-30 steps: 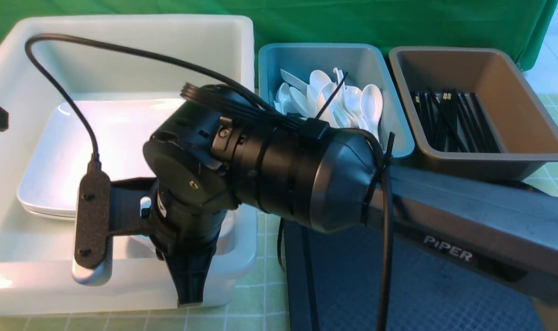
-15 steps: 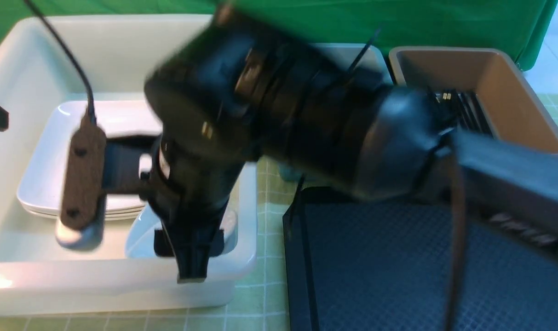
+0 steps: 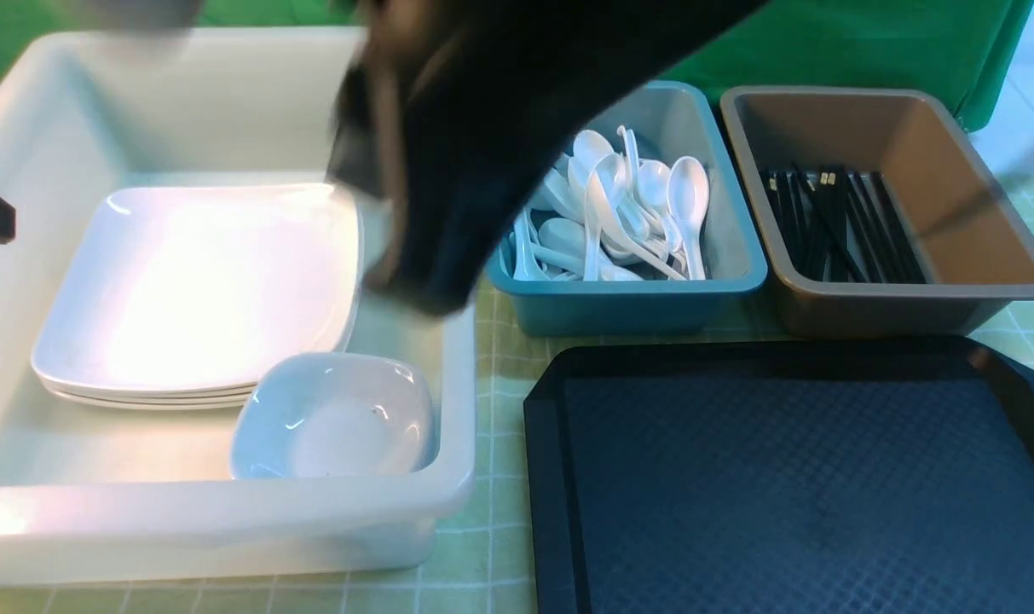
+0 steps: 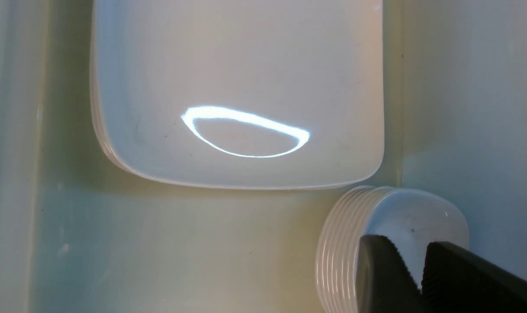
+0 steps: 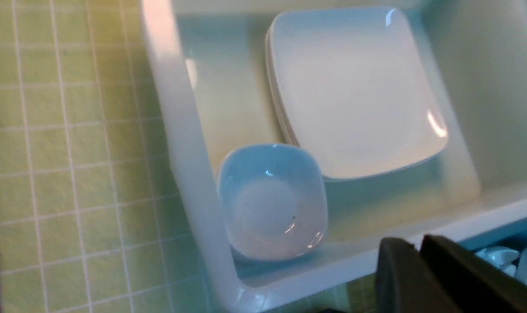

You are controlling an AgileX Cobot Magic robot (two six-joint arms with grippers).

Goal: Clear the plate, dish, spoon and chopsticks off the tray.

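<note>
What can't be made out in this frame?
- Right hand: a dark blur in the front view; cut off by the right wrist view's edge.
- Left hand: tips only, cut off by the wrist view's edge.
- Tray: near side cut off in front view.

You see a white tub (image 3: 448, 358) at left, a teal bin (image 3: 636, 303) and a brown tub (image 3: 900, 298) behind, a green backdrop (image 3: 866, 43) beyond, all on the yellow-green checked cloth (image 3: 491, 546) covering the table.
</note>
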